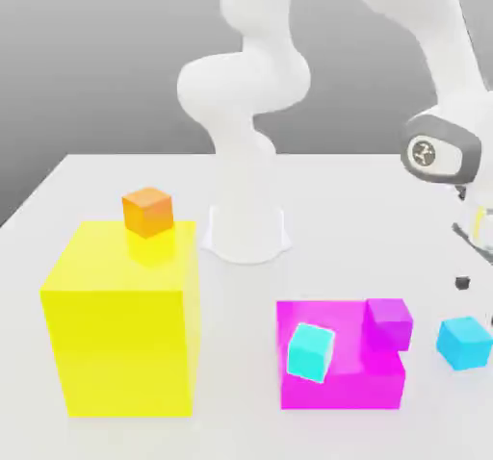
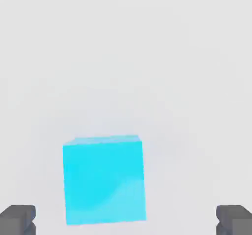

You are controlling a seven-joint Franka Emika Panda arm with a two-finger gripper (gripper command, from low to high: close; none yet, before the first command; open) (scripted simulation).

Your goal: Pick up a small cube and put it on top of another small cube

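- Gripper (image 2: pixel 126 220) open, two fingers well spread, nothing gripped.
- Hand at the edge of the exterior view's right, over the pale surface.
- Blue cube (image 1: pixel 464 343), the one to pick, shows below the gripper in the exterior view. In the hand view it lies off centre in the span between the fingertips, nearer one than the other, touching neither. Flat on the surface, as far as I can see.
- Surface: a broad white tabletop (image 1: pixel 241 429), plain and smooth, its far edge straight.
- Room beyond: a bare grey backdrop (image 1: pixel 116 63), darker low down at the exterior view's left.
- White arm (image 1: pixel 241 92) rises from a round base standing on the tabletop, well behind the blocks.
- Purple cube (image 1: pixel 388 324), the one to stack on, just beside the blue cube toward the exterior view's left. It overlaps an upper corner of the large magenta block (image 1: pixel 337 396); resting on it or not, cannot tell.
- Turquoise cube (image 1: pixel 311 352), tilted in outline, overlaps the same block; its support is unclear.
- Farther off, large yellow block (image 1: pixel 125 352) at the exterior view's left, orange cube (image 1: pixel 147 212) at its far top edge.
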